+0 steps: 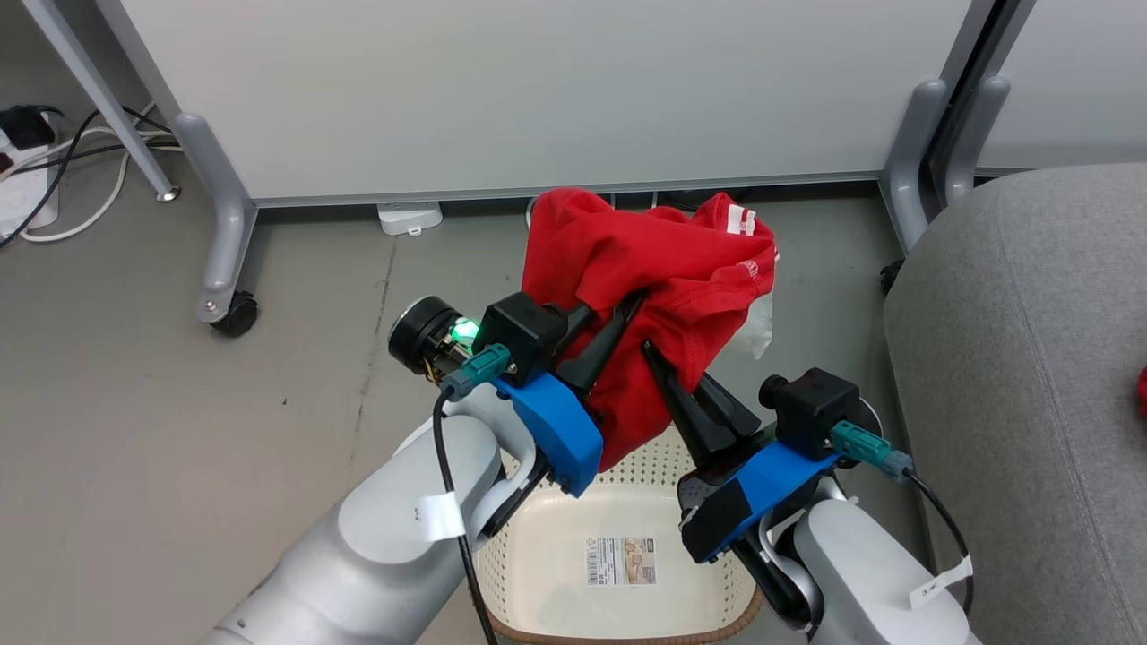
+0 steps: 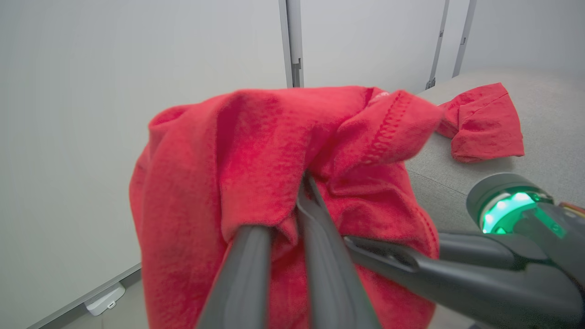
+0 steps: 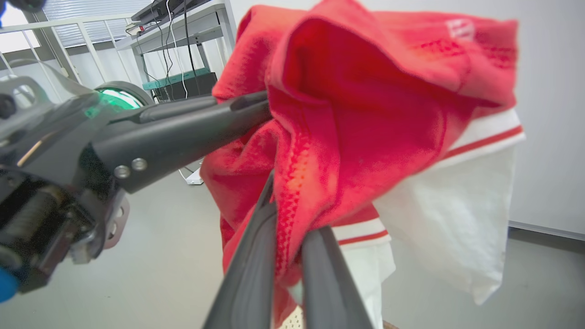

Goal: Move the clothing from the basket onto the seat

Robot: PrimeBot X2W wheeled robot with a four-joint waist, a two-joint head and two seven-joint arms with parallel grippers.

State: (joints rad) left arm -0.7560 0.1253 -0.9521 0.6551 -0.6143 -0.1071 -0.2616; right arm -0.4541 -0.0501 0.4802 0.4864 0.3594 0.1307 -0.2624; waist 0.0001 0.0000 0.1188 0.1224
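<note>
Head view: red garment (image 1: 645, 269) hangs bunched in the air above the far end of the basket (image 1: 538, 573), held from 2 sides. Its long axis runs from a crumpled top near the white partition (image 1: 538, 90) down to a narrow tail that dangles over the basket's perforated far wall. The left gripper (image 1: 618, 309) points up and to the right, closed on a fold at the bundle's middle. The right gripper (image 1: 668, 367) points up and to the left, its fingers pinched together on fabric just beside the left one. A barcode label (image 1: 620, 561) lies on the basket's bare base. The grey seat (image 1: 1013, 358) stands to the right, with a sliver of the second garment (image 1: 1142, 390) at that view's edge.

Left wrist view: the left gripper (image 2: 285, 214) has its 2 fingers buried in red cloth, clamped on it. The right gripper (image 2: 365, 249) enters from the right, its tip touching the same bundle. Beyond, the second garment (image 2: 484, 123) lies crumpled on the seat (image 2: 548, 105), well apart from the held one.

Right wrist view: the right gripper (image 3: 292, 219) nips a stitched hem between its fingers. The left gripper (image 3: 256, 107) reaches in level from the left. A white panel with red stripes (image 3: 448, 205) hangs low on the right, probably the garment's underside, though blur hides the join.
</note>
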